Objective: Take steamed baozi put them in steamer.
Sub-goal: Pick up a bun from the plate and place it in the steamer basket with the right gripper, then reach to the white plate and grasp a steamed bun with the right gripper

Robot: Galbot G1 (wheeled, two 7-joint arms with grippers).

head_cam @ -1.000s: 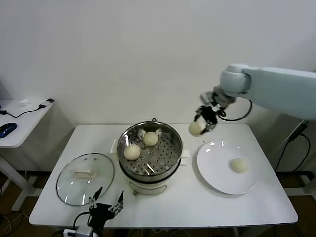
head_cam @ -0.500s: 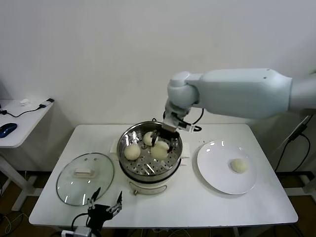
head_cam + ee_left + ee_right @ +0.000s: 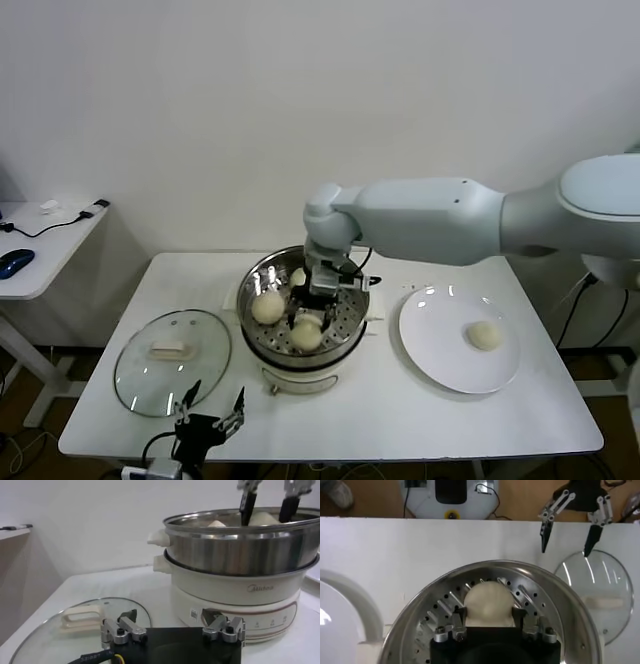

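Note:
The steamer [image 3: 357,296] stands mid-table, a shiny steel pot with a perforated tray. My right gripper [image 3: 308,319] reaches down into it, shut on a baozi [image 3: 307,334] at the near part of the tray. In the right wrist view the fingers [image 3: 459,613] press both sides of that baozi [image 3: 489,600], low over the perforated tray [image 3: 540,605]. A second baozi [image 3: 267,307] lies at the tray's left. A third [image 3: 298,277] lies at the back, partly hidden by the gripper. A fourth [image 3: 485,335] lies on the white plate [image 3: 438,352]. My left gripper [image 3: 210,424] is open and parked at the table's front edge.
A glass lid [image 3: 172,361] with a cream handle lies flat left of the steamer. It also shows in the left wrist view [image 3: 60,630], left of the steamer [image 3: 240,550]. A side desk [image 3: 45,245] with a mouse and cables stands far left.
My right arm swung left from beside the plate to over the steamer, then lowered the baozi to the near part of the tray. The left arm stayed put.

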